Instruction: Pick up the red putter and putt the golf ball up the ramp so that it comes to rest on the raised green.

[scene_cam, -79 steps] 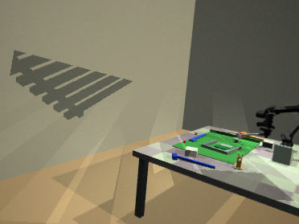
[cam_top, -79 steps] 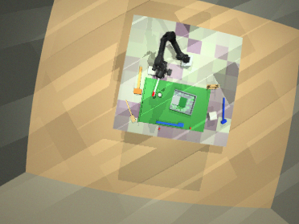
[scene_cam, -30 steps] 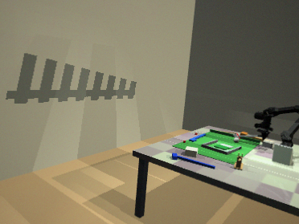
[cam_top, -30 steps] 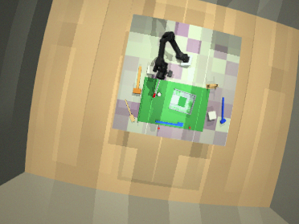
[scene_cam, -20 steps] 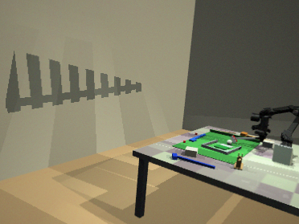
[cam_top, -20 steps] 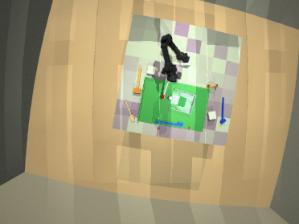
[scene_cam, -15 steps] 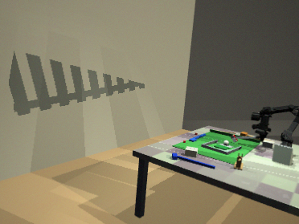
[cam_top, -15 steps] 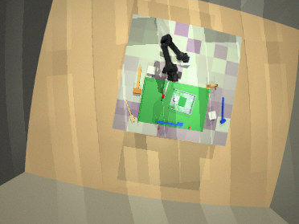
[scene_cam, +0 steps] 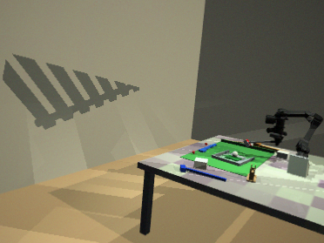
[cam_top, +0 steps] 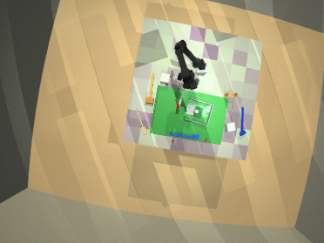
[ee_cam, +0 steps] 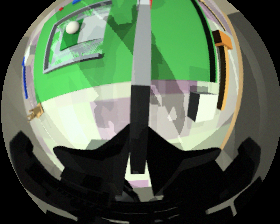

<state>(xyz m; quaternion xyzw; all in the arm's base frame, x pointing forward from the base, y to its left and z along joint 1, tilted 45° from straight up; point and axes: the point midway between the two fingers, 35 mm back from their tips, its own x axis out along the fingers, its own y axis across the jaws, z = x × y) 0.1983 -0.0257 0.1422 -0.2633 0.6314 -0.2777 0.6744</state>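
From my seat, the gripper (ee_cam: 139, 160) is pinching the shaft of the red putter (ee_cam: 141, 53), which runs straight out from between the dark fingers to its red head (a small red block at the far end). From above, that head hangs over the green mat (cam_top: 167, 118) near the mat's edge closest to the arm's base, just beside the raised green (cam_top: 208, 114). The golf ball (cam_top: 197, 111) sits inside the grey-walled raised green, next to the pale ramp (cam_top: 191, 110); the exterior camera shows the same, the ball (scene_cam: 235, 153) white within the frame. Further out, a blue putter (cam_top: 242, 122) lies near one bench edge, an orange putter (cam_top: 151, 89) near the opposite edge, and a blue bar (cam_top: 184, 135) along the mat's far side.
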